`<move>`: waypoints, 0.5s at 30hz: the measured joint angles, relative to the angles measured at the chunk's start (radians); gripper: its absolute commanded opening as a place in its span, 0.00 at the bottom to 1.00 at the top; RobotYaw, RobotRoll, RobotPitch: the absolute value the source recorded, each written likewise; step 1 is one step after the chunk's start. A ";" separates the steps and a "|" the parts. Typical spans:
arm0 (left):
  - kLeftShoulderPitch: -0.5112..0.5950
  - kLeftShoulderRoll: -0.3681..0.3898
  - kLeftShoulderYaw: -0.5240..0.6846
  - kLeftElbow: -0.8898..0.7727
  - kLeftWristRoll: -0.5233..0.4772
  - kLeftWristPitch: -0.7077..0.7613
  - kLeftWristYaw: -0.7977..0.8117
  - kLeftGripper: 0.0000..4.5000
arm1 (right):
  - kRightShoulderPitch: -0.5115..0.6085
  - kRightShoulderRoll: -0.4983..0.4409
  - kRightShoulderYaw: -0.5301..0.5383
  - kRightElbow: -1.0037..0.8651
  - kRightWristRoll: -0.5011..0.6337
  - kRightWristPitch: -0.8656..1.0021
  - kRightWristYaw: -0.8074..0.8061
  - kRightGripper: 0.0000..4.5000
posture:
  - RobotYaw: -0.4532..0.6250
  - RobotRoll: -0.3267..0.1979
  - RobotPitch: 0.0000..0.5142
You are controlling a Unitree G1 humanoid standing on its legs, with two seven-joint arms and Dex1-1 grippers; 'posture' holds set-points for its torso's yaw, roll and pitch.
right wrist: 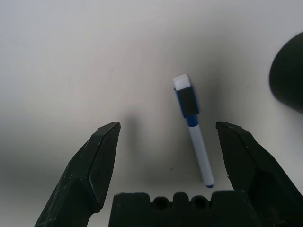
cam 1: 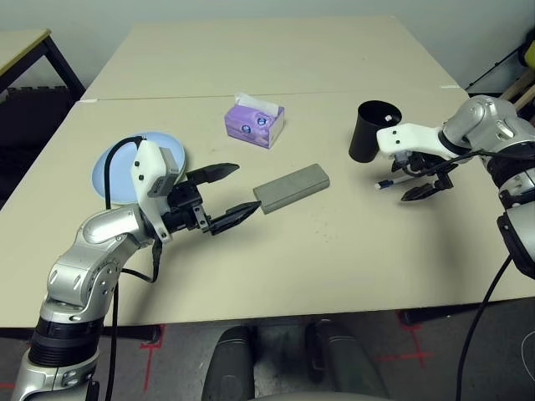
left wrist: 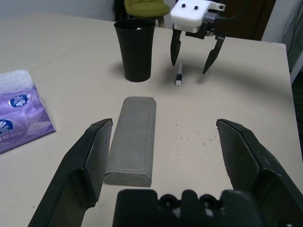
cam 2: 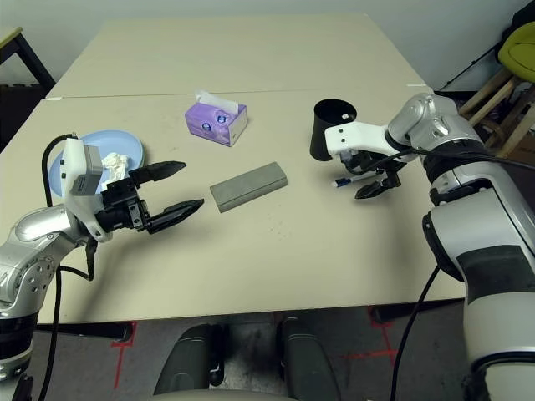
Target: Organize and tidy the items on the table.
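Beige table (cam 1: pixel 351 251); plate (cam 1: pixel 113 171) partly hidden.

Wall (cam 1: pixel 251 7): pale, plain. Floor (cam 1: pixel 159 359): dark, with red tape marks (cam 1: pixel 150 341). Stool (cam 2: pixel 501 92): wooden, far right; side table (cam 1: pixel 21 46): black-legged, far left.

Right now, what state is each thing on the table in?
Left gripper: open, empty, facing the case.
Right gripper: open, over the pen.
Grey oblong glasses case: closed, lying flat.
Black tumbler: upright.
White and blue pen: lying flat.
Purple tissue box: tissue sticking out.
Light blue plate: holds crumpled tissue.
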 measured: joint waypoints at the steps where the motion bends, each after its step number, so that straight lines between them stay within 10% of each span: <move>1: 0.003 0.002 0.000 0.000 0.000 0.002 0.000 1.00 | -0.007 0.008 0.002 0.004 -0.010 -0.008 -0.006 0.99 | 0.53 0.62 0.30; 15: 0.009 0.016 0.017 0.000 0.001 0.001 0.000 1.00 | -0.047 0.061 0.062 0.038 -0.112 -0.159 -0.011 0.99 | 0.56 0.62 0.33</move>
